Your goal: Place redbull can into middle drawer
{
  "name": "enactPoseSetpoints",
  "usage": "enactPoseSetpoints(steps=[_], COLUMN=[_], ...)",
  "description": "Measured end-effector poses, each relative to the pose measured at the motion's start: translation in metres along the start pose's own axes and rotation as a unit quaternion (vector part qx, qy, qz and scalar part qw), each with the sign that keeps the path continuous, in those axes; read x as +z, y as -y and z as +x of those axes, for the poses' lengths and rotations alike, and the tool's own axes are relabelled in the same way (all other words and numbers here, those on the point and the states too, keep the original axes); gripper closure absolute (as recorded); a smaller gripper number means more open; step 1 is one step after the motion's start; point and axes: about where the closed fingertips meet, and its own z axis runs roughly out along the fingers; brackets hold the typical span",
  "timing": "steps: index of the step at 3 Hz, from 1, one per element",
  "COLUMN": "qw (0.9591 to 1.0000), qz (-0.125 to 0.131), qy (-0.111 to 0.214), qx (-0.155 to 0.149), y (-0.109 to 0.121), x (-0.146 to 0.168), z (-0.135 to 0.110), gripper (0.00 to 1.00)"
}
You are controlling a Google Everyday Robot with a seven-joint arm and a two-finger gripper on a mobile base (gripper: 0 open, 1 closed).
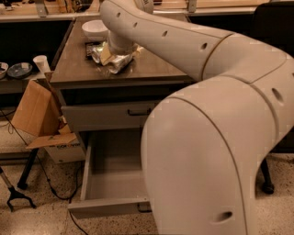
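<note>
Place: robot test lab or workshop.
Evidence, relative to the grey cabinet (73, 71):
- white robot arm (206, 50) in front, its gripper (118, 58) down on the cabinet top;
- long workbench (27, 17) behind;
- open cardboard box (34, 110) left, on the floor;
- loose cables (46, 183) left, across the speckled floor (27, 220);
- chair castor (267, 187) right.

Brown-topped bench (151, 69) mid-room, dim warm light. Left of bench: open cardboard box (36, 114), white paper cup (41, 63), dark dishes (18, 69) on a low shelf. Behind bench: pale wood counter (27, 11). Speckled floor (41, 215) below bench, black cable (50, 186) across it. Right of bench: dark chair (273, 27). Claw (115, 56) down at bench top, left of centre.
</note>
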Motion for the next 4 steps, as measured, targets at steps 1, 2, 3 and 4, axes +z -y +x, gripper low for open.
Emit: enactPoseSetpoints(steps=[1,2,3,4], qw=[0.9999,0.9998,0.9997,0.9997], qz=[0.01,0.012,0.011,0.02], qy=[-0.014,-0.018,-0.023,-0.015], qx=[0.003,0.003,-0.001,0.008], y=[0.008,0.012,0.016,0.033], x=[0.006,0.007,0.008,-0.004], z=[0.006,0.009,0.014,0.016], gripper=[0.5,0.73,0.96,1.0])
